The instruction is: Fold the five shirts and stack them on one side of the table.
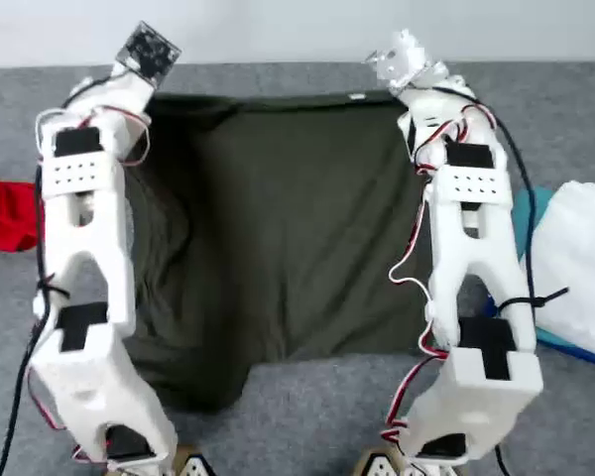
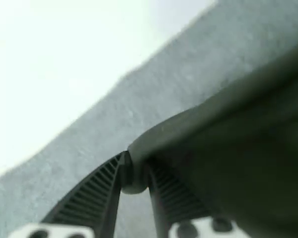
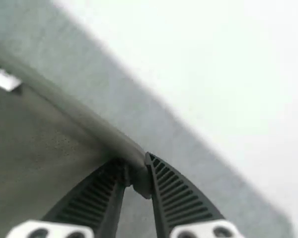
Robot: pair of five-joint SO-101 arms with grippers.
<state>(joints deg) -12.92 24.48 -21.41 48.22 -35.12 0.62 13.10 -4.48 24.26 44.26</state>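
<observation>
A dark olive shirt (image 1: 278, 228) lies spread over the grey table between the two arms. My left gripper (image 2: 134, 171) is shut on the shirt's far left corner (image 2: 154, 144), the cloth pinched between its ribbed fingers (image 2: 97, 196). My right gripper (image 3: 136, 176) is shut on the far right corner (image 3: 124, 144), near a white label (image 3: 5, 78). In the high view both wrists sit at the shirt's far edge, left (image 1: 144, 59) and right (image 1: 407, 64). A red shirt (image 1: 8, 213) lies at the left edge; a white shirt (image 1: 580, 263) on a teal one (image 1: 535, 213) lies at the right.
The grey carpeted table (image 1: 327, 416) ends at a pale wall (image 1: 278, 25) just beyond the shirt's far edge. Both white arm bodies (image 1: 79, 278) (image 1: 471, 258) lie over the shirt's sides. Bare grey surface shows in front between the arm bases.
</observation>
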